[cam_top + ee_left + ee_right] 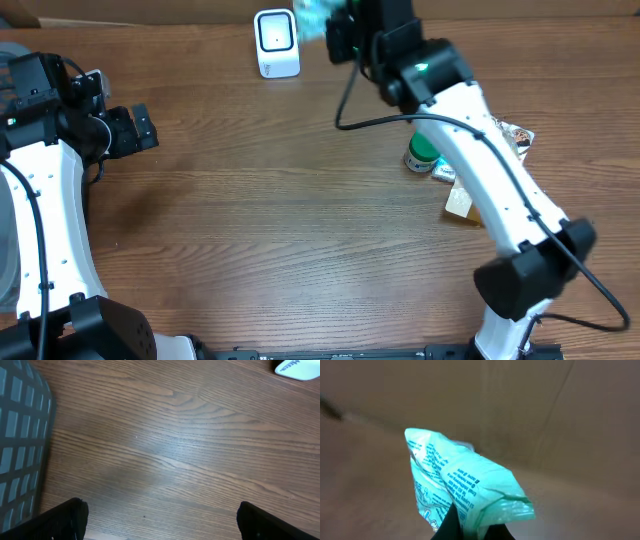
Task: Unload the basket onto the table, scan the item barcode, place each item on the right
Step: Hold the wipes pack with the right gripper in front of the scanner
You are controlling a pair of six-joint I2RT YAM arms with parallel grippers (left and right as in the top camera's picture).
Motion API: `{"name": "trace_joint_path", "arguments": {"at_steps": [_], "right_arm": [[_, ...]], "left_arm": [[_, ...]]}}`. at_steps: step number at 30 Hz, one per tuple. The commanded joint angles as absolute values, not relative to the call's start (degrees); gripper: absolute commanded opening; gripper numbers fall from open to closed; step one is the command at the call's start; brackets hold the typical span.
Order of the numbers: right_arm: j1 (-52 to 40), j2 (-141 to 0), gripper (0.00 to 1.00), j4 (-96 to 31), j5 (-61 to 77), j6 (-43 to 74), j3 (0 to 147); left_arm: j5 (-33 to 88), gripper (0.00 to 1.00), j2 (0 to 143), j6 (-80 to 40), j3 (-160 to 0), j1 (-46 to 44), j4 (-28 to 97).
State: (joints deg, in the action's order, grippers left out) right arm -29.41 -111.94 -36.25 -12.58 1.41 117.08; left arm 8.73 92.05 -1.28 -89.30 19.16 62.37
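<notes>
Over table [250,200], packet [465,485] lengthwise from right tool [470,529]

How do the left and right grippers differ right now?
Left gripper is wide open and empty; right gripper is shut on a green packet. Left gripper points at the wooden table; right gripper is beside the white scanner. Both have black fingers.

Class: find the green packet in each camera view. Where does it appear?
Overhead: green packet at top centre, just right of the white scanner.
Left wrist: not in it.
Right wrist: centre, pinched from below.
Shared landmark: the scanner, also at left wrist's top right corner.
</notes>
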Motion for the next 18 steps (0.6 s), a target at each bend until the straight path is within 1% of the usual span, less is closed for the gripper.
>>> {"name": "trace_joint_path", "arguments": {"at_steps": [1,3,6,8,15,18], "right_arm": [[-32.1,-117.7,0.04,-28.6,-27.0,-9.3,117.8],[-32.4,-121.1,0.04,-21.6,-28.1,-16.6,117.8],[-32.4,-126.2,0.04,-13.2,-28.1,-32.0,117.8],[-32.4,-129.3,0.04,-7.9,-28.1,-40.2,117.8],[-32.4,-140.1,0.04,13.1,-28.3,-59.9,117.8],[-32.4,-144.3,0.04,21.5,-28.0,-66.5,117.8]], "left_arm": [[8.8,1.00,92.1,-0.4,-89.7,19.0,62.3],[8.8,1.00,92.1,-0.4,-89.7,19.0,62.3],[8.8,1.00,92.1,-0.4,-89.7,19.0,62.3],[8.8,0.99,92.1,-0.4,-89.7,19.0,62.3],[8.8,0.99,92.1,-0.4,-89.7,19.0,62.3],[8.8,1.00,92.1,-0.4,-89.7,19.0,62.3]]}}
